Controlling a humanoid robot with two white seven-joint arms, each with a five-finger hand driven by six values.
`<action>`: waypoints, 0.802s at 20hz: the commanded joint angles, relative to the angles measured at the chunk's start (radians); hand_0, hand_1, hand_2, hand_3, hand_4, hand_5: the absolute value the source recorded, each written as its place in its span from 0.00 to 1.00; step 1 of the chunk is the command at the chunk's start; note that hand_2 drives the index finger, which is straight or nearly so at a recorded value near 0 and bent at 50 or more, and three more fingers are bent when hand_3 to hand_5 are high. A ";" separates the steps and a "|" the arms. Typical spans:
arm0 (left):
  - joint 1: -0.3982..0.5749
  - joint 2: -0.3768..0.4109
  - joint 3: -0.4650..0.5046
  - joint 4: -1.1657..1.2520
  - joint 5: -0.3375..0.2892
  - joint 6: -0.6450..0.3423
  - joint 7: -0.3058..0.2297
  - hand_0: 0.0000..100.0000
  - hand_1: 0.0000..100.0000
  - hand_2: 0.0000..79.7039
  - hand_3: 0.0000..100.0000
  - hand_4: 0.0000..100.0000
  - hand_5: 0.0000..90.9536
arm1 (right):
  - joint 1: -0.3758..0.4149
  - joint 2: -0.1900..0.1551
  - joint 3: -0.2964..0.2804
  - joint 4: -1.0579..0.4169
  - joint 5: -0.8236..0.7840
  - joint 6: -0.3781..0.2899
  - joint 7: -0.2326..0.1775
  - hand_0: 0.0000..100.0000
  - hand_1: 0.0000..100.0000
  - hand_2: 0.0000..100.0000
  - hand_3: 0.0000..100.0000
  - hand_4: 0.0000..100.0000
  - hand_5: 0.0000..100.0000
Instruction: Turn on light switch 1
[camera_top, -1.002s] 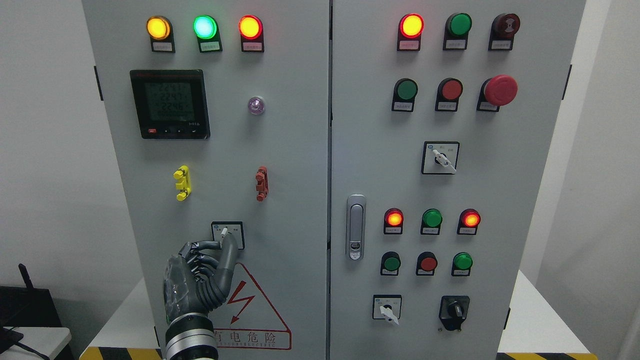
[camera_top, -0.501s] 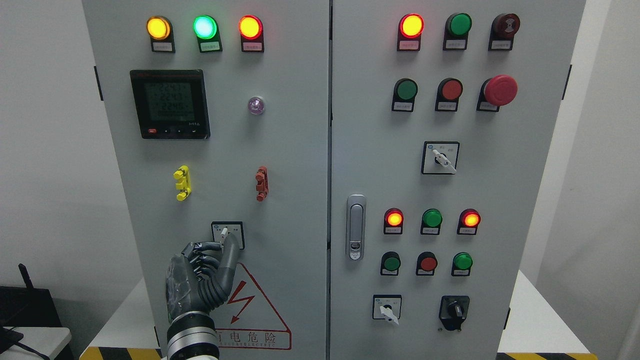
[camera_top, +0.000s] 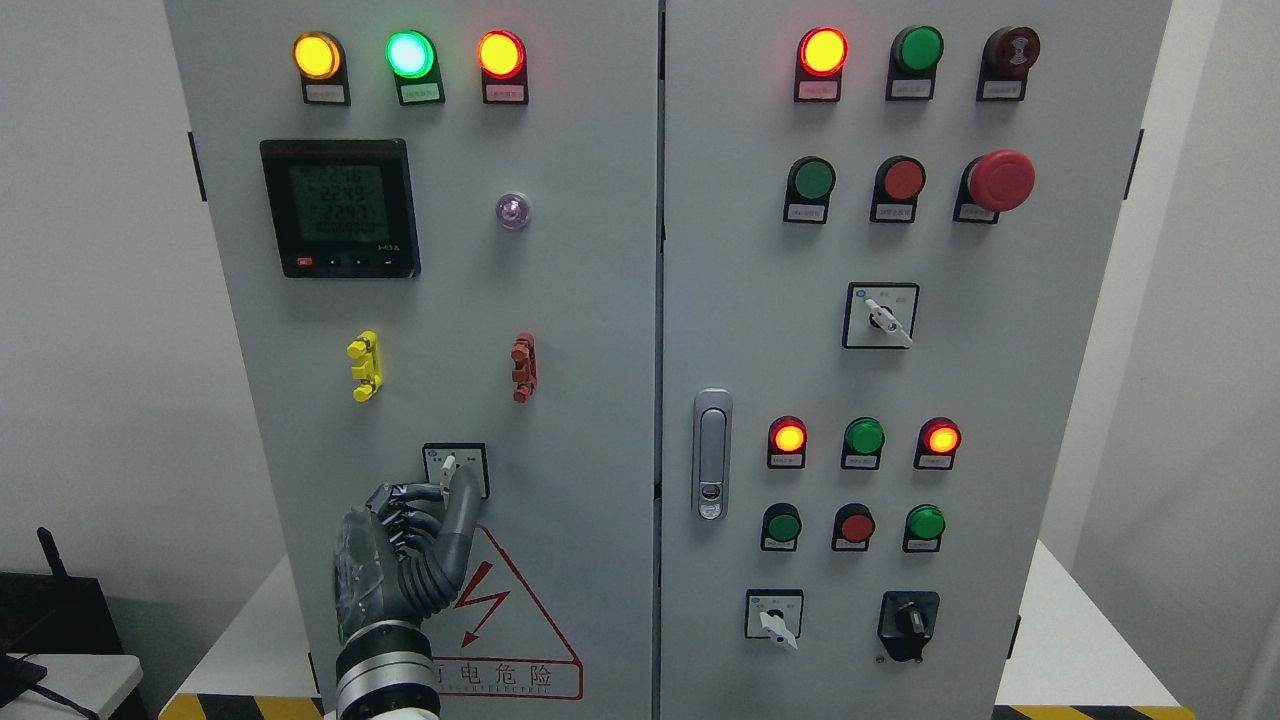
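Our left hand (camera_top: 405, 560) sits against the cabinet door (camera_top: 590, 330), its thumb tip touching the lower edge of the rotary switch (camera_top: 455, 468) just above it. Straight up past the switch we have bare panel until the yellow clip (camera_top: 364, 366) up-left and the red clip (camera_top: 523, 367) up-right, with an open lane between them. To our right the door is flat and free as far as the door handle (camera_top: 711, 455). Left of us lies open air beside the cabinet.
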 joint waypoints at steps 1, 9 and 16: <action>-0.001 0.000 -0.001 0.001 0.004 0.001 0.000 0.25 0.41 0.61 0.84 0.89 0.97 | 0.001 0.001 0.017 0.000 -0.025 0.000 0.000 0.12 0.39 0.00 0.00 0.00 0.00; -0.009 0.000 -0.002 0.001 0.002 0.009 0.000 0.25 0.40 0.61 0.84 0.89 0.97 | 0.001 0.001 0.017 0.000 -0.025 0.000 0.000 0.12 0.39 0.00 0.00 0.00 0.00; -0.013 0.000 -0.002 0.003 0.004 0.026 0.000 0.26 0.40 0.61 0.84 0.88 0.97 | 0.001 -0.001 0.017 0.000 -0.025 0.000 0.000 0.12 0.39 0.00 0.00 0.00 0.00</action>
